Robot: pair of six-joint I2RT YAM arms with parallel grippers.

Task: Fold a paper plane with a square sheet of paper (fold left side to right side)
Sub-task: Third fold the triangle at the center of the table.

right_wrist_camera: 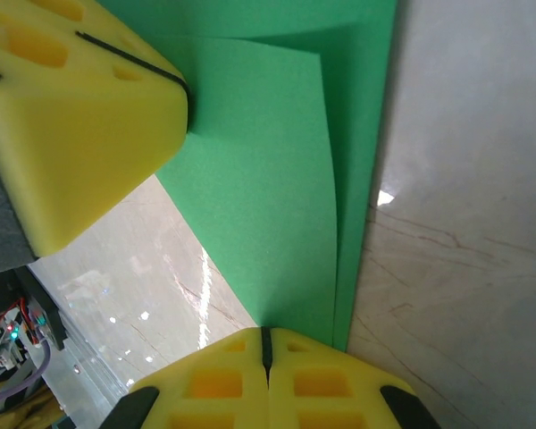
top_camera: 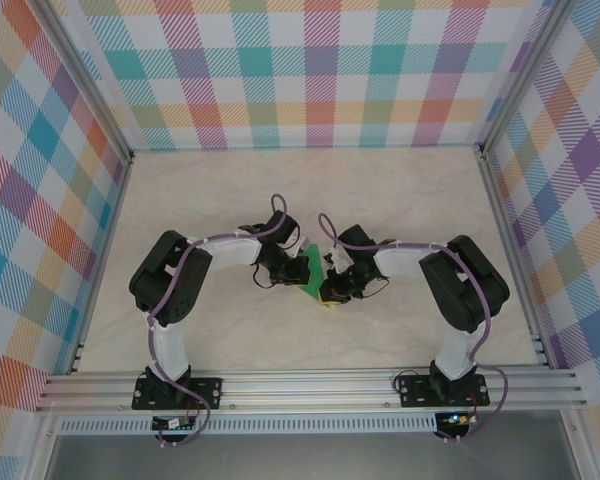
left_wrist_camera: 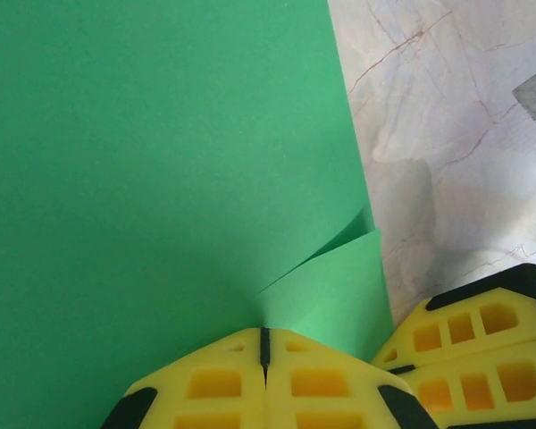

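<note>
The bright-green square sheet of paper [top_camera: 311, 268] sits mid-table between the two arms, doubled over into layers. In the left wrist view the sheet of paper [left_wrist_camera: 161, 161] covers the left side, and my left gripper [left_wrist_camera: 264, 344] is shut on its lower edge where a flap parts. My right gripper's yellow fingers [left_wrist_camera: 482, 349] sit right beside it. In the right wrist view my right gripper [right_wrist_camera: 266, 344] is shut on a corner of the sheet of paper [right_wrist_camera: 268, 197]. My left gripper's yellow fingers [right_wrist_camera: 80, 116] pinch the paper further up.
The marble-patterned table [top_camera: 280, 190] stretches bare behind and to both sides of the arms. Plaid walls [top_camera: 310, 70] close the back and sides. An aluminium rail [top_camera: 310, 385] carrying both arm bases runs along the near edge.
</note>
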